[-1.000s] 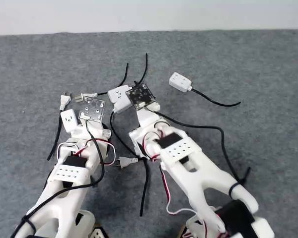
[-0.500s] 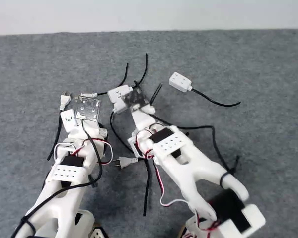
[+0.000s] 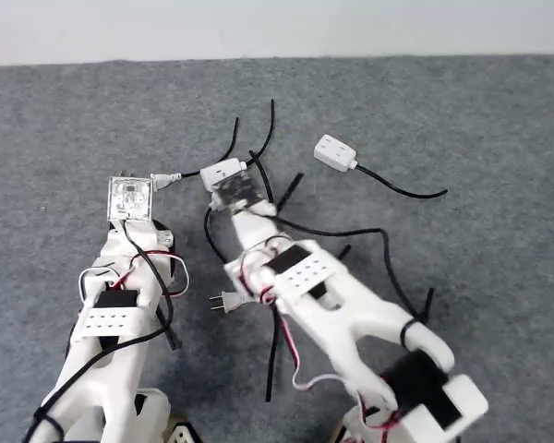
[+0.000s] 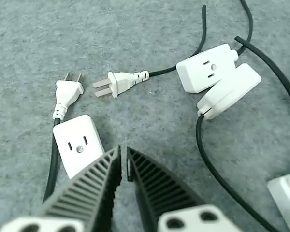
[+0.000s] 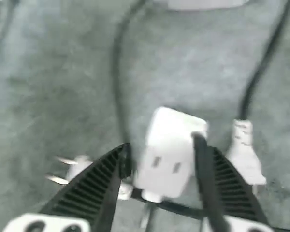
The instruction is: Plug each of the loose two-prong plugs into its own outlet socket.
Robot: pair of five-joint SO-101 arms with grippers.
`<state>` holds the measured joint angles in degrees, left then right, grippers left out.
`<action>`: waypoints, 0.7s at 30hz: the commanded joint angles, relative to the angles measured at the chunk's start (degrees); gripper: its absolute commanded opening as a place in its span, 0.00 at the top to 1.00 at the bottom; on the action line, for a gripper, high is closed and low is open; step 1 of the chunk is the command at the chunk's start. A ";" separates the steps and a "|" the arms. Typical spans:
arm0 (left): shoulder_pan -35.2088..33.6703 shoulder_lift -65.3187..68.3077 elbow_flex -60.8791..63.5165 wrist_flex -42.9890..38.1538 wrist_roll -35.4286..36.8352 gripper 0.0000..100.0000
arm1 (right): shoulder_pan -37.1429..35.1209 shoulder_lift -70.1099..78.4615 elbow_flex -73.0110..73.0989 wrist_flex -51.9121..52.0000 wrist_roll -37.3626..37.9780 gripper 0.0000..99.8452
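The step in hand looks like securing a socket. The right claw (image 5: pixel 162 143) stands apart, straddling a white socket block (image 5: pixel 170 154) on the table (image 4: pixel 150 125), with a pronged plug (image 5: pixel 70 170) just beside it. The left claw (image 4: pixel 122 154) is pressed together and empty, above another socket (image 4: pixel 78 144) near a loose plug (image 4: pixel 117 83). Next, the right claw likely must close squarely on the block while the left opens for a plug.

The left arm (image 3: pixel 111 318) extends from 7 o'clock toward 12. Its left gripper (image 4: pixel 122 153) points down at the table, fingers closed almost tip to tip. The right arm (image 3: pixel 328 300) leans from 5 o'clock toward 11, with the right gripper (image 5: pixel 160 145) spread wide.
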<state>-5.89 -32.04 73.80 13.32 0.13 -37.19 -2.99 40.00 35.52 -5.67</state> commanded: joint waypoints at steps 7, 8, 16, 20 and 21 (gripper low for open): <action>0.00 -1.49 -1.89 -1.41 0.70 0.99 | 2.24 9.71 -13.71 9.10 1.67 0.84; 0.09 -1.49 -1.89 -1.41 0.70 0.99 | 2.42 10.33 -14.42 9.89 1.58 0.86; 0.09 -1.32 -1.89 -1.49 0.70 0.99 | 9.10 -4.09 -11.87 13.23 1.85 0.99; 0.88 -1.14 -1.98 -1.49 0.70 0.99 | 17.80 -20.53 -10.64 21.05 2.81 0.99; 1.05 -1.14 -1.98 -1.49 0.70 0.99 | 20.53 -24.40 -10.55 23.60 4.48 0.99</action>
<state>-5.80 -32.04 73.80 13.32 0.13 -23.21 -13.27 30.07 53.45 -4.00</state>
